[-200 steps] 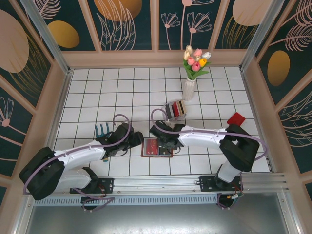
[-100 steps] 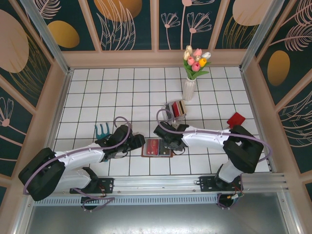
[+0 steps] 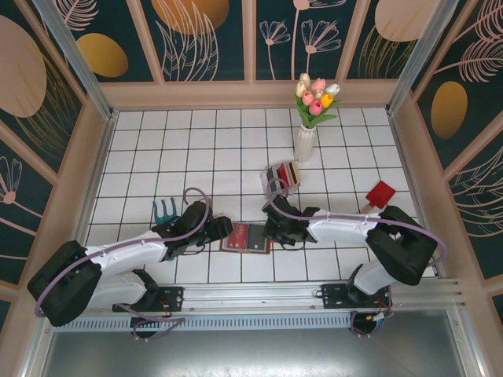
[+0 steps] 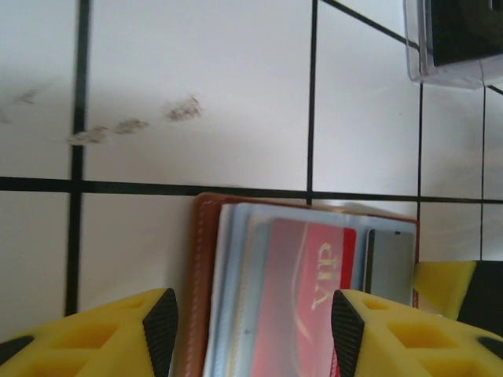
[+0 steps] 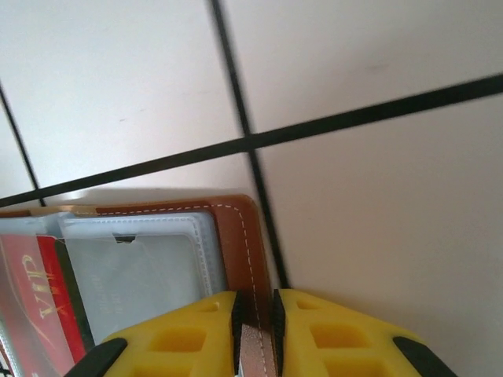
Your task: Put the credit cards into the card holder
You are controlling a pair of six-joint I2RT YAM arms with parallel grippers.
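One white tiled table (image 3: pixel 196 141) carries everything. Two arms reach across it from the near edge, the left arm (image 3: pixel 126 251) and the right arm (image 3: pixel 346 224), and they meet near the middle front. One white vase (image 3: pixel 304 144) of tulips (image 3: pixel 316 96) stands toward the back, well apart from them.

One card holder (image 3: pixel 247 238) lies open and flat between the arm tips, with its inner pockets facing up. There are two grippers. The left gripper (image 4: pixel 253 330) has its jaws wide apart over the card holder's left part. Bare tile shows between its left finger and the leather edge, so it clamps nothing. Whether its other finger touches the card holder I cannot tell. The right gripper (image 5: pixel 255 314) is pinched nearly closed on a strip of brown leather at the card holder's right edge.

One clear box (image 3: pixel 283 177) sits behind the card holder, near the vase. It holds upright cards (image 3: pixel 289 174) that are too small to count. One red shovel (image 3: pixel 380 193) lies at the right, and one teal rake (image 3: pixel 163 209) lies just beside the left arm.

One red card (image 4: pixel 302 298), marked VIP, sits in a pocket of the card holder. From above, the red inside might be more than one card, but I cannot tell. Both wrist views cut the card holder off at their lower edge, and the left wrist view crops the clear box at a corner
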